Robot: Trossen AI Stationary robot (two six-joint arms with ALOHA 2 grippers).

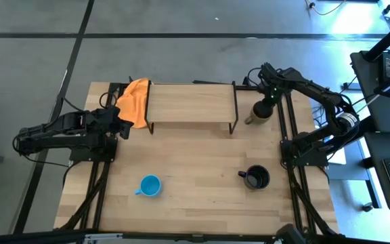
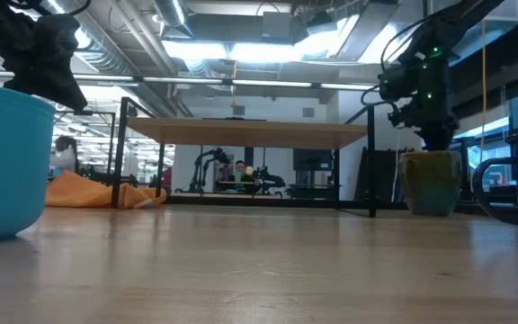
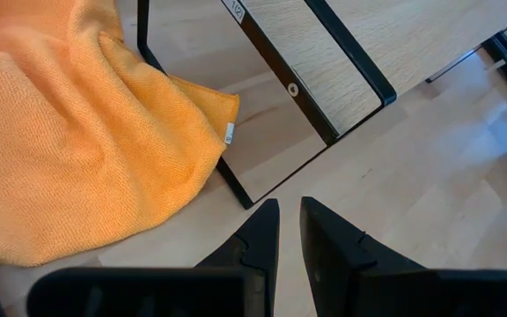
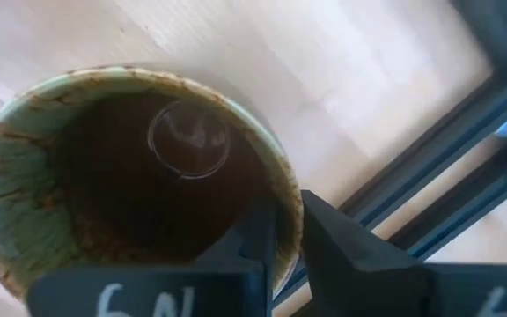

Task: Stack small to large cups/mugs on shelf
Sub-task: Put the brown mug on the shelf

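Bench point(image 1: 202, 196) with its contents, seen from above. The shelf point(image 1: 191, 104) stands along the far edge, its top board bare; an orange cloth point(image 1: 135, 100) lies bunched at its left end. The olive-brown mug point(image 1: 258, 112) stands upright on the bench just beside the shelf's right legs. The black mug point(image 1: 256, 177) sits near the right front, and the small blue mug point(image 1: 150, 185) near the left front, well apart from each other. The right pincer point(image 4: 287, 255) comes down onto the olive-brown mug and pinches its wall, one finger inside the rim and one outside. The left pincer point(image 3: 289, 231) waits beside the cloth, holding nothing, its fingers close together with a narrow gap between them. None of the mugs is yet on the shelf. Risks, as judged: a grip on one side of the rim could let the heavy mug tilt or slip during a lift; the mug or arm could also strike the shelf's edge or leg, being so close to it.
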